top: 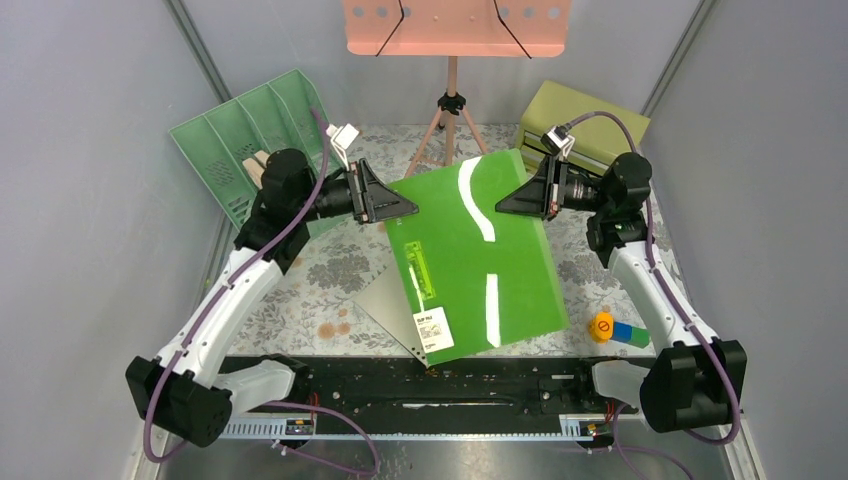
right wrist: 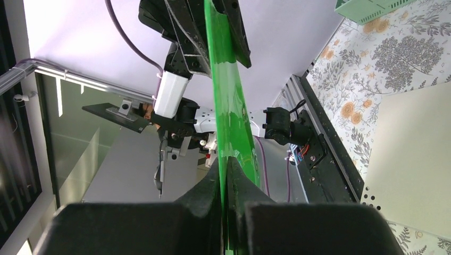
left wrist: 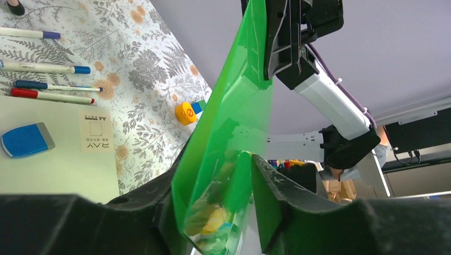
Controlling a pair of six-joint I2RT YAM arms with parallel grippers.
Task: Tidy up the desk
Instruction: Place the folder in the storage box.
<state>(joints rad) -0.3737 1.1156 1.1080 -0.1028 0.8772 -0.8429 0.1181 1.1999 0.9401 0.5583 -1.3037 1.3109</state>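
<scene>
A green plastic folder [top: 480, 260] with a white label hangs tilted above the desk [top: 330, 270], held by both arms. My left gripper [top: 408, 208] is closing on its upper left edge, and in the left wrist view [left wrist: 218, 167] the folder [left wrist: 234, 106] fills the jaws. My right gripper [top: 505, 200] is shut on the upper right edge, and in the right wrist view [right wrist: 225, 162] the jaws pinch the thin folder [right wrist: 226, 95]. The floral desk also shows in the left wrist view [left wrist: 133, 64] and in the right wrist view [right wrist: 393, 58].
A white board [left wrist: 58, 159] lies under the folder with several markers [left wrist: 48, 68] and a blue eraser [left wrist: 25, 139]. A yellow-capped blue and green object [top: 612, 328] lies front right. A green file rack [top: 250, 130] stands back left, an olive box [top: 580, 120] back right, a pink stand [top: 455, 25] behind.
</scene>
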